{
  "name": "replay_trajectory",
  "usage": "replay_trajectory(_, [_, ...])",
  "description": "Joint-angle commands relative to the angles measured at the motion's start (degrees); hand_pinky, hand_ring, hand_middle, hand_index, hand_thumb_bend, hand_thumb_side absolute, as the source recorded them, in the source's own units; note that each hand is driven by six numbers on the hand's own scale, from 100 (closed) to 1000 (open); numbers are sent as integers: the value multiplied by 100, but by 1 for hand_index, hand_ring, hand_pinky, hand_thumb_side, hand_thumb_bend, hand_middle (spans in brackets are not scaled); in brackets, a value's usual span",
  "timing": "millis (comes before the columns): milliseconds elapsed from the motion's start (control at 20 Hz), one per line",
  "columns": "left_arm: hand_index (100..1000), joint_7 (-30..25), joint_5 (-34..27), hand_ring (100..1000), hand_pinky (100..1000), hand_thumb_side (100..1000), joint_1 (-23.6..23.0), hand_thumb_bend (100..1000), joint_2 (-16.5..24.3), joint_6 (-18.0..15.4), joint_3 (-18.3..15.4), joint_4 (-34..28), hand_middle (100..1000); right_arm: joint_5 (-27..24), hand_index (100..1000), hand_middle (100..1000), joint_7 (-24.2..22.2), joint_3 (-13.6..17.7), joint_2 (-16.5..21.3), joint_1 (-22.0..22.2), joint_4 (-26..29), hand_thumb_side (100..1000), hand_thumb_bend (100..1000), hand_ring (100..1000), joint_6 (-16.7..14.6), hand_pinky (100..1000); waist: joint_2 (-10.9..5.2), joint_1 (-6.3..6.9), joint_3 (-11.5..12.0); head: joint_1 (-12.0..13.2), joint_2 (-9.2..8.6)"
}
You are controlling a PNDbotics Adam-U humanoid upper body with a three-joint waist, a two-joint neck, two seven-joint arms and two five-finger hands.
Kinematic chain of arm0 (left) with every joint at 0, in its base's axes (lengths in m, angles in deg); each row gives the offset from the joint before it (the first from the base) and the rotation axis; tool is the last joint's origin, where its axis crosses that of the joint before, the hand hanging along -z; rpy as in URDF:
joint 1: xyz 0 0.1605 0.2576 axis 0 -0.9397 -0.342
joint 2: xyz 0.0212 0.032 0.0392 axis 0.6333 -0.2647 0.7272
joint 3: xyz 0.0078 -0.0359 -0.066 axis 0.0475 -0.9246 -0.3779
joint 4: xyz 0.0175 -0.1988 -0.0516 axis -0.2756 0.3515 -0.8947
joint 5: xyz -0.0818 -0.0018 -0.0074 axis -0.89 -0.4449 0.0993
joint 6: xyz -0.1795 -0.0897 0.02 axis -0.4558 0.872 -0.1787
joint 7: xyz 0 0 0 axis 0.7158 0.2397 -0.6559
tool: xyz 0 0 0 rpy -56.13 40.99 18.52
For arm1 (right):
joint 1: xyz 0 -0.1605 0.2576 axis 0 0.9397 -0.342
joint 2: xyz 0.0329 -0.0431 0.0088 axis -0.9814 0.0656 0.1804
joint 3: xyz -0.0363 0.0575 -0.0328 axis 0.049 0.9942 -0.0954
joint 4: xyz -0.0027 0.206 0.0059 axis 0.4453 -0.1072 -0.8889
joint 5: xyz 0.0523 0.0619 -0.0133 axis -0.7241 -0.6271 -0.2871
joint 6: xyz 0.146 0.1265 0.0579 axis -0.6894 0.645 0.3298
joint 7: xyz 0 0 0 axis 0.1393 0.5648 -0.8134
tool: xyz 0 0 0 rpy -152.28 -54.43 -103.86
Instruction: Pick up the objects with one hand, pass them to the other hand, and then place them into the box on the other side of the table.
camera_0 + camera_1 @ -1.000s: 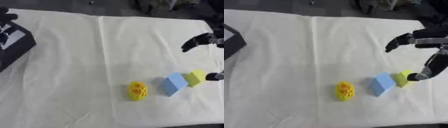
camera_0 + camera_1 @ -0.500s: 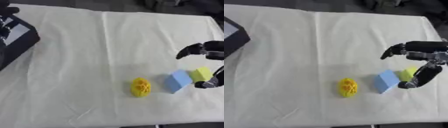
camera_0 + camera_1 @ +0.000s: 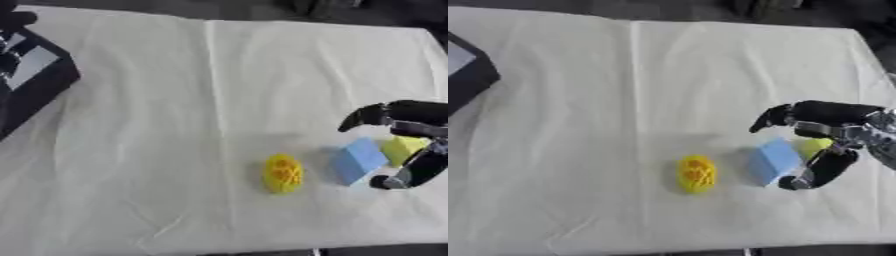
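Since the frame 1 second back, the right robot hand [image 3: 824, 135] has come down from above the table toward the near right corner and now arches over the yellow-green block [image 3: 402, 149], fingers spread above it and the thumb curving down at its near side. Whether any finger actually touches the block cannot be told; the hand is not closed on it.

The table [image 3: 175, 100] is covered edge to edge by a pale cream cloth with soft creases. At the far left edge sits the black box [image 3: 35, 80], open, with light grey showing inside; only part of it is in view. The left robot hand [image 3: 13, 17] shows as dark fingers at the far left corner, just above the box, and their pose cannot be made out.

Near the front right of the table lie 3 small things in a row. The blue block [image 3: 773, 160] sits just left of the yellow-green block, close beside it. Farther left, apart from both, lies the yellow ball [image 3: 696, 173], a ribbed or woven oval.
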Motion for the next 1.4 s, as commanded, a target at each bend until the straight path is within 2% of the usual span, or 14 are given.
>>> replay_trajectory(50, [854, -30, -2, 1000, 950, 798, 105, 100, 15, 2, 6, -116, 722, 92, 883, 858, 24, 33, 46, -11, 50, 140, 482, 881, 134, 918, -55, 27, 6, -34, -39])
replay_trajectory(450, [854, -50, 10, 1000, 950, 799, 153, 100, -6, 23, 18, -129, 721, 364, 884, 856, 65, 68, -48, 44, 50, 100, 517, 886, 377, 930, 17, 30, 42, -62, -68])
replay_trajectory(750, [854, -53, 10, 1000, 951, 800, 181, 100, -16, 33, 21, -136, 718, 583, 886, 858, -75, 149, -108, 45, 50, 100, 543, 890, 614, 941, 55, 31, 65, -81, -90])
replay_trajectory(1400, [853, -74, 16, 1000, 951, 799, 248, 100, -36, 62, 54, -141, 713, 977, 869, 843, -383, 183, -299, 35, 50, 100, 479, 890, 911, 951, 132, 31, 121, -200, -190])
